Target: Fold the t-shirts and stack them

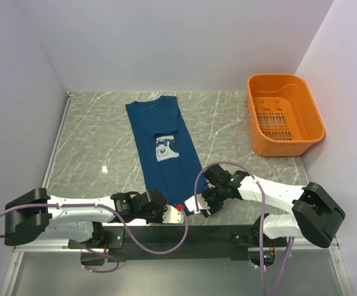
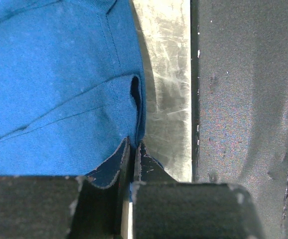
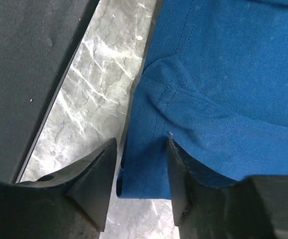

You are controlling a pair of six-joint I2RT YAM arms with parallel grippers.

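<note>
T-shirt (image 1: 163, 132), one, left claw (image 2: 133, 149) clenched on its hem, right claw (image 3: 140, 149) parted astride hem, one basket (image 1: 283, 147)

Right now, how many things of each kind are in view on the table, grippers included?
T-shirts: 1, the dark teal-blue t-shirt, laid out as a long strip.
Baskets: 1, the orange basket, at the far right.
Grippers: 2, the left gripper pinching the near hem and the right gripper open astride it.
Total: 4
</note>
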